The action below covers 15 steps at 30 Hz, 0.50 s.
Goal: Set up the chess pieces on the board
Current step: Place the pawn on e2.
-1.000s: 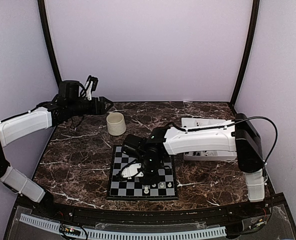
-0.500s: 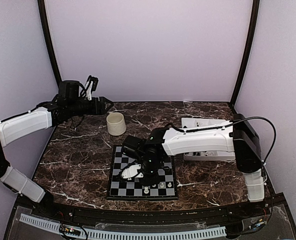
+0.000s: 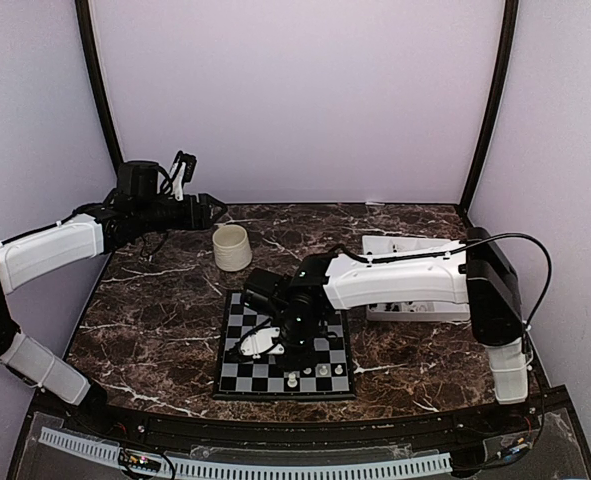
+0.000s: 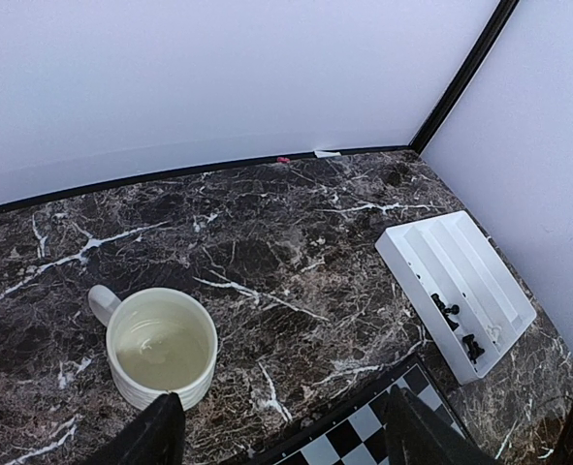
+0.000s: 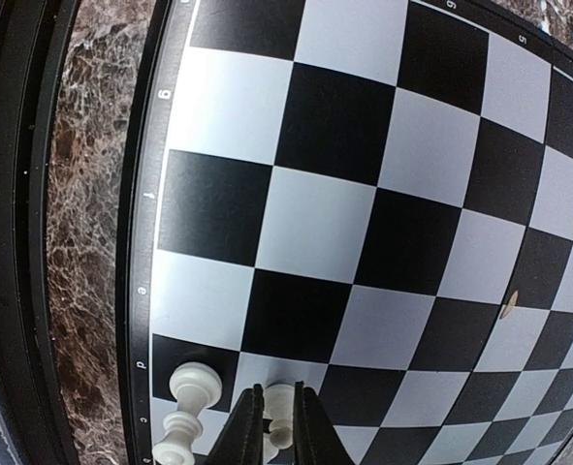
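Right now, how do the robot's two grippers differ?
The left gripper stands wide open and empty; the right gripper is closed on a white chess piece. The left gripper hangs high off the board, near the mug; the right gripper is low over the board. Both have two dark fingers.

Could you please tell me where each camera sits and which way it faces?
Top external: above and behind the arm bases, facing down and forward over board, mug and tray; both arms show.
Left wrist: on the raised left arm at the far left, facing down across mug and tray; the open left hand frames the bottom edge.
Right wrist: close above the board, facing down at its squares; the right hand is shut on a white chess piece.
Shared: the board shows in all three.
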### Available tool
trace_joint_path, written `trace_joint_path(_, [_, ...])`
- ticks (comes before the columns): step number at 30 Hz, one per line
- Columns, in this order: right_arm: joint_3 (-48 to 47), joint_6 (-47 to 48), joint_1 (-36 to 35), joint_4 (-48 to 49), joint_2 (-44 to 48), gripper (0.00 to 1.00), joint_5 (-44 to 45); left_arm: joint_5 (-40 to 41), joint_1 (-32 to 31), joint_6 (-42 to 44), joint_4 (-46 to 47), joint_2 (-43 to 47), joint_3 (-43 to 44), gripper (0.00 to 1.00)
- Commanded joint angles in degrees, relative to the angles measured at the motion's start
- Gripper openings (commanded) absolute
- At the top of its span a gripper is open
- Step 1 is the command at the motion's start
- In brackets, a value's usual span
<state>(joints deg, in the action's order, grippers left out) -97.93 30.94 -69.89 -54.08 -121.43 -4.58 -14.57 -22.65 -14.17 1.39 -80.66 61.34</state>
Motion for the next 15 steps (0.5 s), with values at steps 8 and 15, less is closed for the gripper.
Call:
trace_joint_path(8, [-6.0,-0.6,1.2,-2.0,0.1,0.15,-1.0,-0.8,-0.1,0.2,-0.7,0.5,-0.4,0.74])
trace_joint_path(15, [-6.6,-0.8,6.3,-2.4,1.7,0.15,0.0,-1.1,0.0,0.1,-0.7,0.2,-0.4,0.74])
